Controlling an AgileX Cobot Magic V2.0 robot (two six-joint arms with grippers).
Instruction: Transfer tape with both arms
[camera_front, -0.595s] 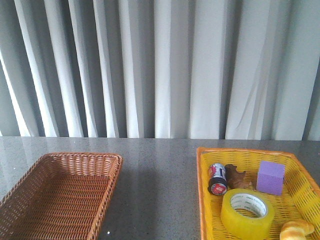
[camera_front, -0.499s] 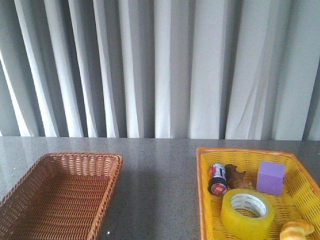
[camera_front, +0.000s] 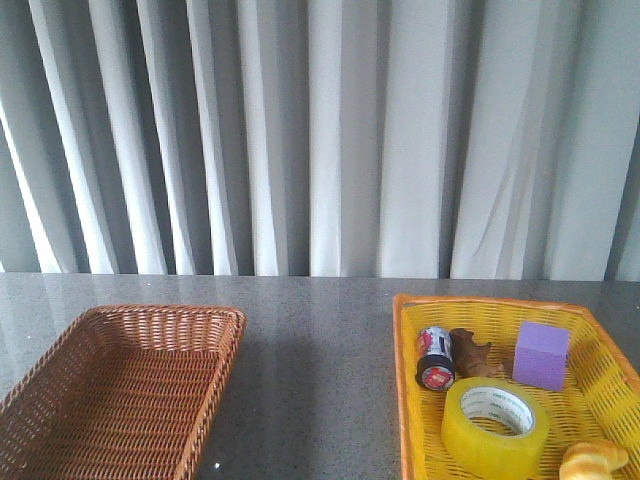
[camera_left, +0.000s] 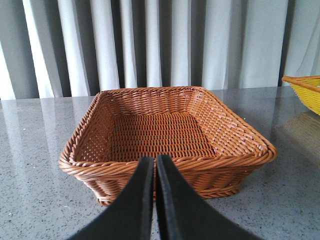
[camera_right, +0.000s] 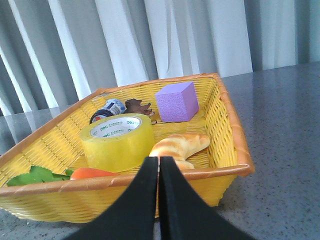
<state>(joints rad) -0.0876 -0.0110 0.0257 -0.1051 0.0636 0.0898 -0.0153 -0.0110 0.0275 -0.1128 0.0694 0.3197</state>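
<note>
The yellow tape (camera_front: 495, 425) lies flat in the yellow basket (camera_front: 410, 400) at the front right, its white printed core facing up. It also shows in the right wrist view (camera_right: 117, 141). My right gripper (camera_right: 159, 161) is shut and empty, just outside the basket's near rim, short of the tape. My left gripper (camera_left: 155, 160) is shut and empty in front of the empty brown wicker basket (camera_left: 125, 167). Neither arm shows in the front view.
In the yellow basket (camera_right: 235, 150) lie a purple cube (camera_right: 176, 102), a croissant (camera_right: 180, 146), a red-topped can (camera_front: 435, 358), a brown object (camera_front: 474, 355), a carrot with green leaves (camera_right: 90, 174). The brown basket (camera_front: 60, 350) stands at the left. Grey curtains hang behind the table.
</note>
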